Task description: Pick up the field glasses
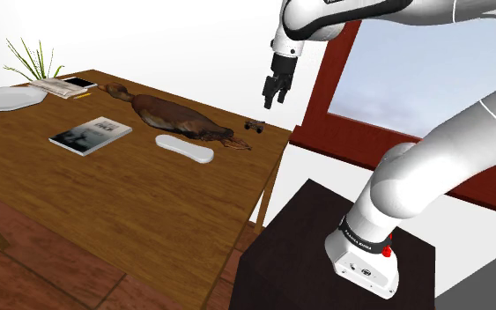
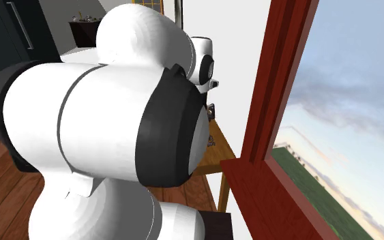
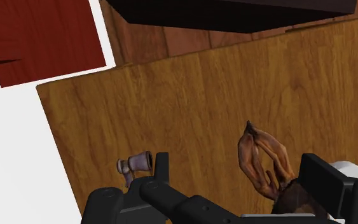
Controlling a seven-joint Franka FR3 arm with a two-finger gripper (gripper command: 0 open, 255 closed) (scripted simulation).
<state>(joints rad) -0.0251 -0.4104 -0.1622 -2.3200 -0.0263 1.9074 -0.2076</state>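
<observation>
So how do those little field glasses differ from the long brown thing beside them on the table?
The field glasses are tiny and dark greyish; the brown animal-like figure is many times longer and reddish brown. The field glasses sit near a corner of the table, below the open fingers; the figure stretches from there toward the middle. Both rest on the wooden table, and the fingers touch neither.

There is text on the robot's base and the book's cover.
</observation>
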